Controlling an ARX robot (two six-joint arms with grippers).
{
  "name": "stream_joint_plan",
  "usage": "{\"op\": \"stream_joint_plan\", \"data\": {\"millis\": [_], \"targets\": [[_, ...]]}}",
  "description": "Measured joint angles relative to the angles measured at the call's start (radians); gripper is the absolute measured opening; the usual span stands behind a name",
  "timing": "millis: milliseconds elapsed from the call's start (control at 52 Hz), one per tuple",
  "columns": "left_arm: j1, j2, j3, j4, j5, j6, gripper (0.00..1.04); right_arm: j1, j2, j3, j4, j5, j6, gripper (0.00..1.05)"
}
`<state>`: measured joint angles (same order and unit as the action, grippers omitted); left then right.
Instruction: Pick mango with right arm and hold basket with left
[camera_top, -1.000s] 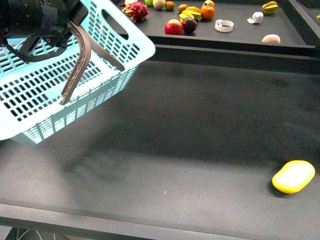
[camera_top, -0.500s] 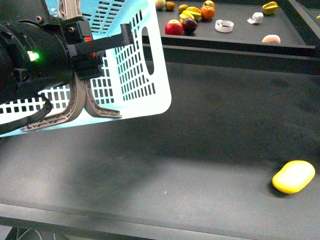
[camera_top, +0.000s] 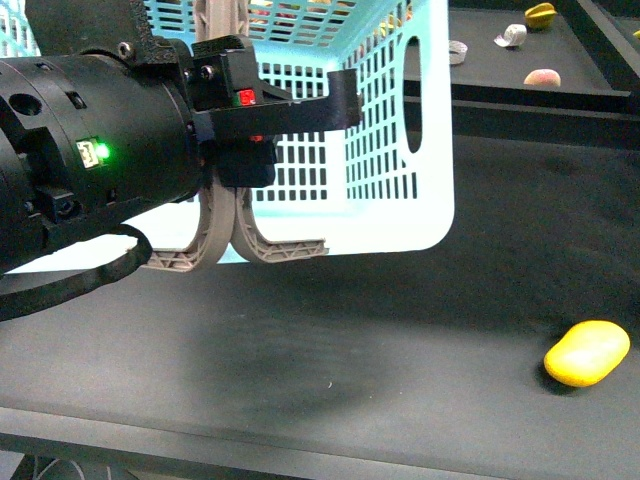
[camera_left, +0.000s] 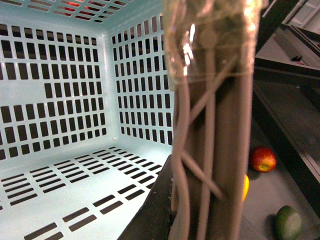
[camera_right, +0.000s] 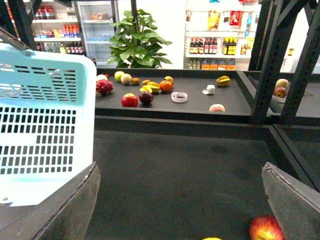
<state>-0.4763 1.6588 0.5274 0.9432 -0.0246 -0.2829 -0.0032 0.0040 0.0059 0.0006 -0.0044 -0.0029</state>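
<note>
In the front view, the bulky black left arm (camera_top: 90, 170) fills the left of the frame, its green light lit. The left gripper (camera_top: 245, 150) is clamped on the 2 grey-brown handles (camera_top: 240, 240) of the light-blue basket (camera_top: 400, 130). The handles are pressed together side by side. The basket hangs tilted in the upper middle, off the dark table (camera_top: 400, 330). The mango (camera_top: 587, 352) lies on the table at the lower right, well apart from the basket. A starfruit (camera_top: 540, 14) and a peach (camera_top: 542, 77) sit on the back shelf (camera_top: 590, 60) at the upper right.

In the left wrist view, the 2 handles (camera_left: 210, 150) run top to bottom through the middle of the frame, squeezed together. The slotted inside of the basket (camera_left: 60, 115) fills the left. A red apple (camera_left: 263, 159) and a green fruit (camera_left: 287, 222) show at the lower right.

In the right wrist view, the right gripper (camera_right: 185, 215) is spread wide, with 1 finger at the lower left and 1 at the lower right, and nothing between them. The basket (camera_right: 45, 125) stands at the left. The shelf (camera_right: 235, 102) across the middle carries an orange (camera_right: 166, 85), a dark plum (camera_right: 146, 97) and a tape roll (camera_right: 179, 97). Another apple (camera_right: 265, 229) sits at the bottom edge. A yellow sliver beside it is too small to name.
</note>
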Motion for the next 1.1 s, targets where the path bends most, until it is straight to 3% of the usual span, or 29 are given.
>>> {"op": "stream_joint_plan", "data": {"millis": [1096], "targets": [[-0.017, 0.015, 0.0, 0.027, -0.023, 0.054, 0.05, 0.0, 0.0, 0.0, 0.0, 0.0, 0.0, 0.96]]}}
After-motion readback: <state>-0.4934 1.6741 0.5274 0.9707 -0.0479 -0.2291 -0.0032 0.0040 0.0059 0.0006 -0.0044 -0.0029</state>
